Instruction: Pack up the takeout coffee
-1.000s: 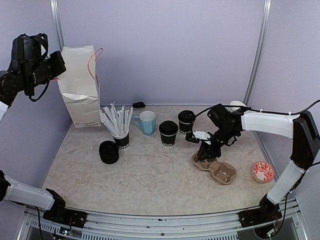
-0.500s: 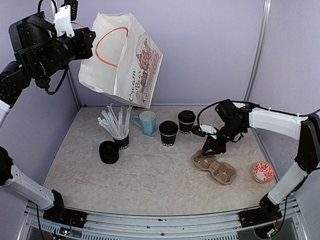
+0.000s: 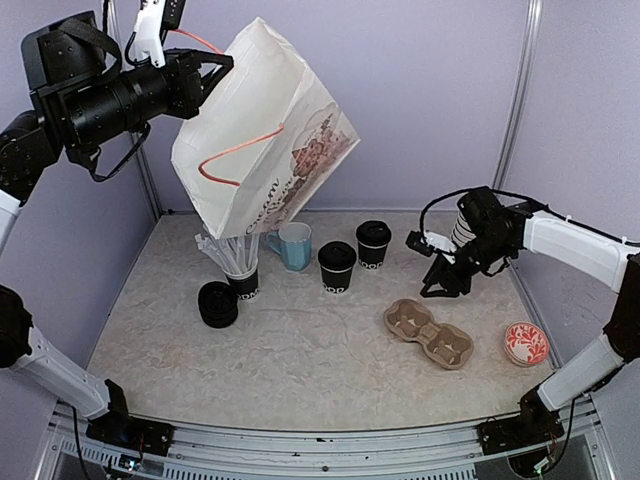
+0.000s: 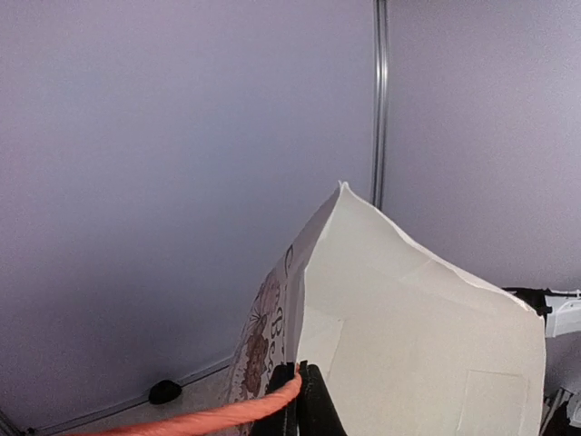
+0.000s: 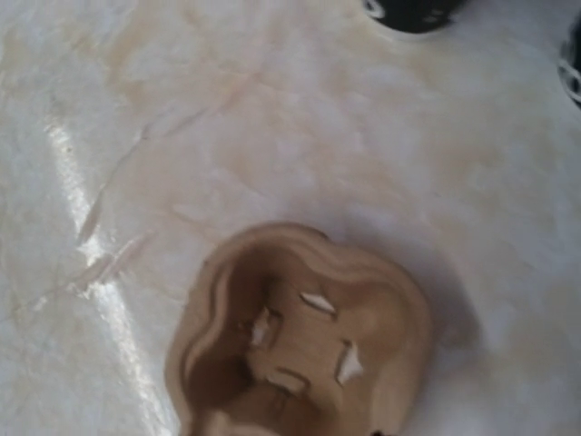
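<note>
the front cup [image 3: 337,265] and back cup [image 3: 373,242] (both lidded) stand together mid-table [image 3: 300,350] towards its back edge. high over the back left corner, the left gripper [image 3: 205,75] pinches a tilted paper bag [image 3: 265,140]. the right gripper [image 3: 443,288] hangs near the cardboard carrier [image 3: 428,333]; it is part open.
</note>
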You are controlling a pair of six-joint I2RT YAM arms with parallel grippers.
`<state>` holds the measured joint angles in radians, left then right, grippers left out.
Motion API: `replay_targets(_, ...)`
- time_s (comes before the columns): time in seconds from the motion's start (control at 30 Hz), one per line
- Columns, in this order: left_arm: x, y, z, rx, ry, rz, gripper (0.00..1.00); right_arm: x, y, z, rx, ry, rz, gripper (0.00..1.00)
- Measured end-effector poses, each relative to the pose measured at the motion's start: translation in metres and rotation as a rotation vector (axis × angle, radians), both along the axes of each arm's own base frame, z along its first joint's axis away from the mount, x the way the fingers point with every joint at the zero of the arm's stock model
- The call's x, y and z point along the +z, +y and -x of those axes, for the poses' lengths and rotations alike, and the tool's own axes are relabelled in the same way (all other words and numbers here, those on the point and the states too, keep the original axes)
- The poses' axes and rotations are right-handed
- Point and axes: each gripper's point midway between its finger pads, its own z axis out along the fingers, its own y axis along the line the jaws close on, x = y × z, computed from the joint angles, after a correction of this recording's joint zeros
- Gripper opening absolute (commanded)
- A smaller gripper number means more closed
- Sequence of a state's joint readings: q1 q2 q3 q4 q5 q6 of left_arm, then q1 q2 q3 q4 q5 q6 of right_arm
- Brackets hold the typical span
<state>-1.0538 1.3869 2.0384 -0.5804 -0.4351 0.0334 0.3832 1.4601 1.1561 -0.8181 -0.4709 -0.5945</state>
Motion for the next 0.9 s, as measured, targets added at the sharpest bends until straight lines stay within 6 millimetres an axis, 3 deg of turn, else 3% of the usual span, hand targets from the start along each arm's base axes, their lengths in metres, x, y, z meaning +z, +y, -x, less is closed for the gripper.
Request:
replay_targets(0.13,-0.022,-0.027,0.007,-0.119,0.057,-0.054,0.00,-0.010,-0.011,0.008,-0.023,0.023,0.019,0.35)
replay_targets(0.33,-0.087,-0.065,0.013,-0.254,0.228,-0.190,0.00,-0.052,-0.027,0.041,-0.018,0.152,0.091,0.28)
replay_targets(0.7,-0.187,-0.090,0.043,-0.446,0.505,-0.332,0.00,-0.094,-0.053,0.087,0.042,0.274,0.213,0.11)
replay_targets(0.9,-0.214,-0.101,0.047,-0.504,0.582,-0.380,0.00,-0.109,-0.069,0.080,0.012,0.272,0.294,0.09)
